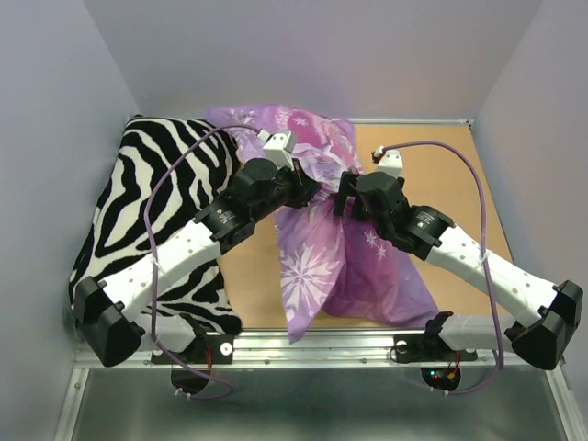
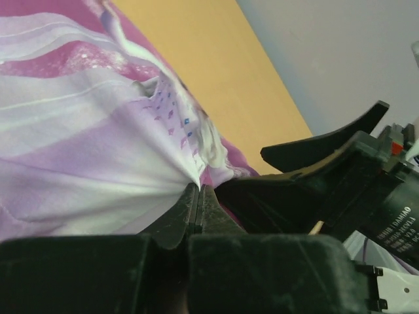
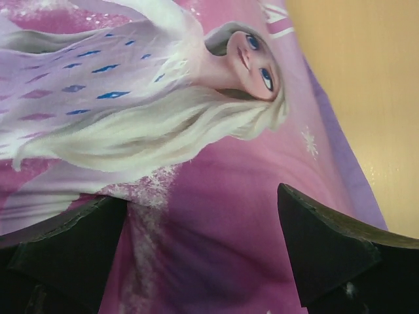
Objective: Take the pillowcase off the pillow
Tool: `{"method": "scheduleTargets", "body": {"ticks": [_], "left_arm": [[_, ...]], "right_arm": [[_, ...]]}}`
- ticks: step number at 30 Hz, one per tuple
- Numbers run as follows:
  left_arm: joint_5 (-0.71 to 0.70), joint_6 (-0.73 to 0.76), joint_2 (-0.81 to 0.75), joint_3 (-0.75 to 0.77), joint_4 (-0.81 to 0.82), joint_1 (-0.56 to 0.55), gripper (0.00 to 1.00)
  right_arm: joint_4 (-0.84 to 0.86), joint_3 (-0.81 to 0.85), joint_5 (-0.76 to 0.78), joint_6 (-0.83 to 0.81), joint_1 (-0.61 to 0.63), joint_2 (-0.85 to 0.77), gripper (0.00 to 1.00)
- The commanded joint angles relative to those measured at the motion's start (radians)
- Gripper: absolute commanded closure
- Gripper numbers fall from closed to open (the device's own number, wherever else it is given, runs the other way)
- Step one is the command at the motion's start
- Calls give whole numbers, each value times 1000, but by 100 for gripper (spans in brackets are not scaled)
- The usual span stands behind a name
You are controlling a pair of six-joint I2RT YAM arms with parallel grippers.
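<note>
Flat orange wooden tabletop (image 1: 459, 184). At left, large black-and-white zebra-striped pillow (image 1: 156, 202). Just beside it, mid-table, crumpled purple-pink snowflake-print fabric pillowcase (image 1: 317, 266). Left gripper (image 2: 198, 190) pinched tight on a pillowcase fold. Right gripper (image 3: 203, 209) spread wide over the princess print.

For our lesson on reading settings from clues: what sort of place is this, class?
Probably a robot test cell, not a bedroom: plain grey walls box in a wooden table, and the left arm and right arm are mounted on a metal rail.
</note>
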Motion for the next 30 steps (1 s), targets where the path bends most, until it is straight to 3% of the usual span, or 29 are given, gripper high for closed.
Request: {"method": "scheduleTargets", "body": {"ticks": [1,6,9,15,20,25,30], "left_arm": [[-76,42,-108,199,93,-101,100],[-151,101,34,412,-1,-219,100],[-143,99,145,515,-24,-218,100],[-139,81,413,829,-116,-160,100],[-153,24,656,1119,-260,-57,100],[-114,-51,708,1016,-191,9,100],[-88,-89,791,957,-142,32,100]], "right_arm": [[-77,49,47,-36,-53,32,0],[-16,28,-186,-50,-86,56,2],[32,-23,-289,-42,-118,76,4],[138,-113,-653,-53,-300,99,12],[136,-103,-689,-62,-421,76,10],[113,-41,-649,-62,-541,70,6],[69,66,-474,-46,-589,37,0]]}}
